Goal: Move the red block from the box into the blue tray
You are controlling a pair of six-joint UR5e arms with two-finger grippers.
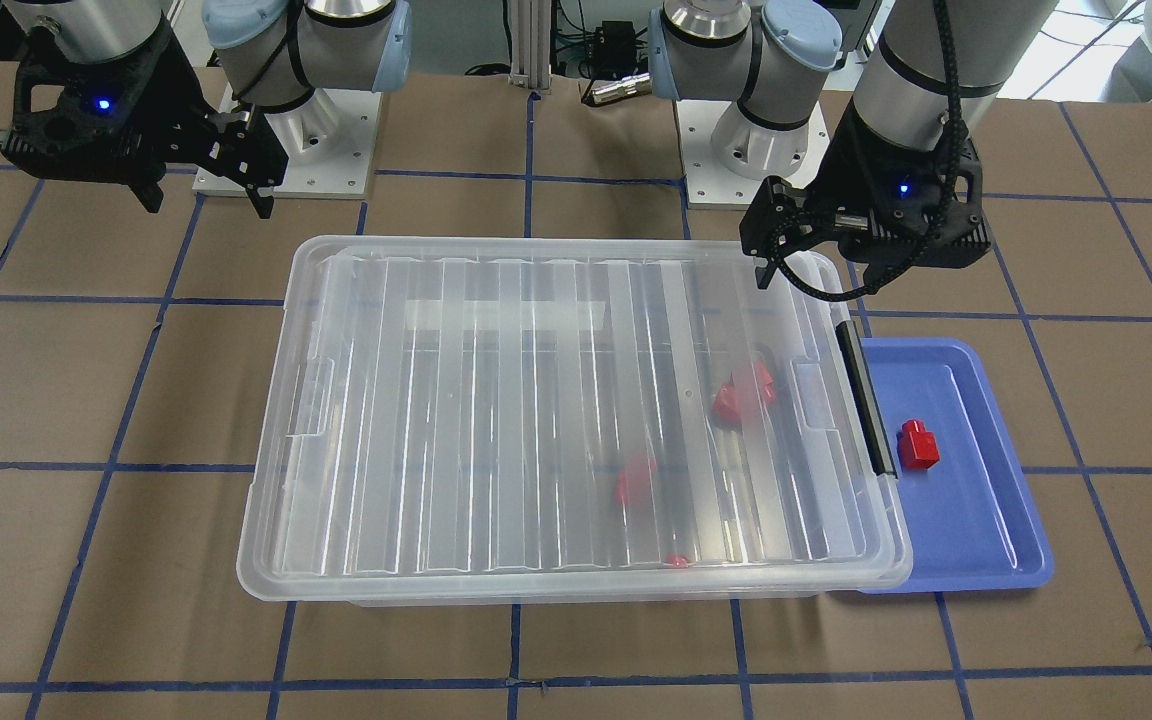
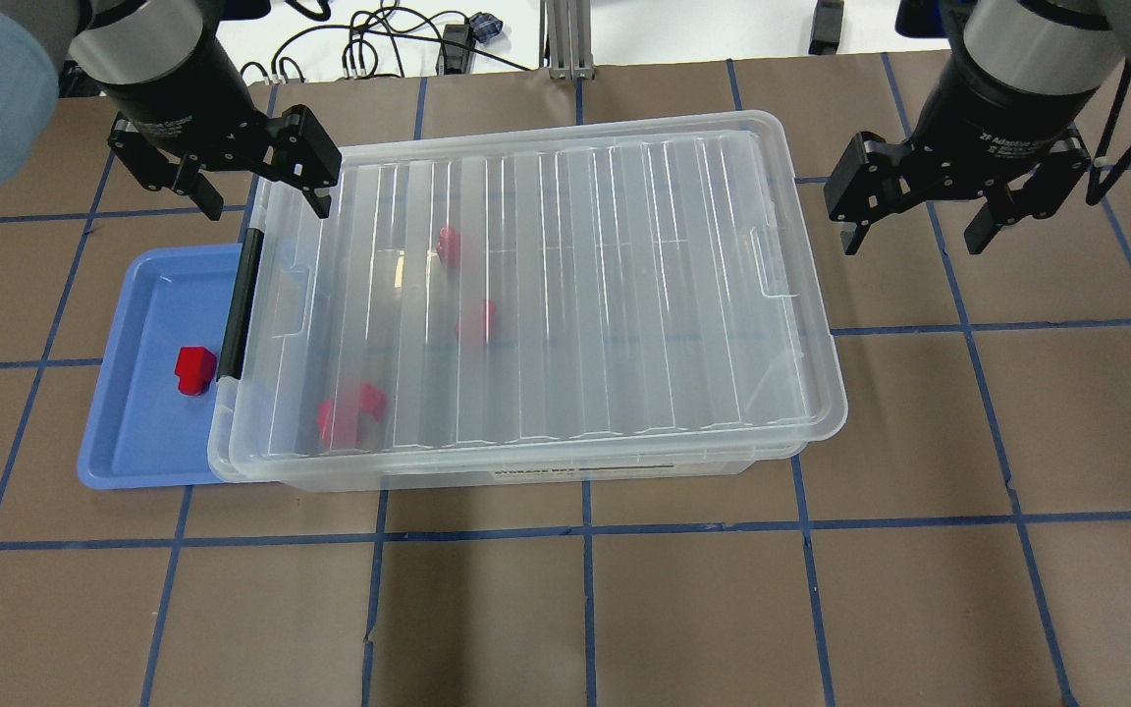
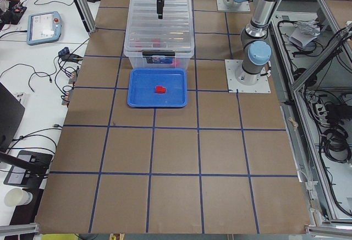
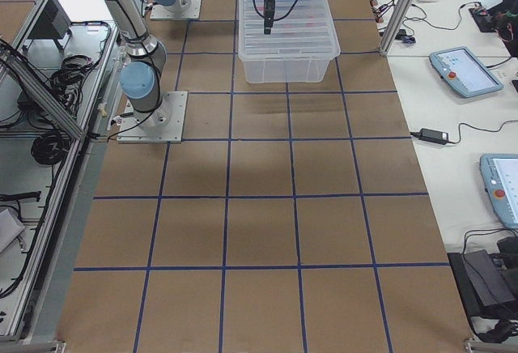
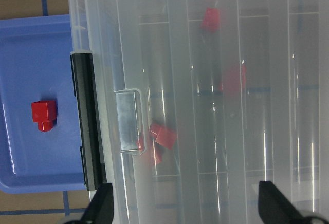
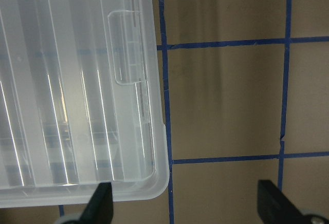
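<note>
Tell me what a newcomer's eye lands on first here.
The large clear box, lid on, fills the table's middle, with blurry red pieces showing through it. At its latch end sits the blue tray with a single red block in it. The left gripper and right gripper hover open near the box's two ends.

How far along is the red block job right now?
Looks done: a small red studded plastic block lies in the shallow blue plastic tray, and the clear plastic box has its ribbed lid on. In hand: nothing; the left gripper and right gripper hang open, empty. Left: apparently nothing.
</note>
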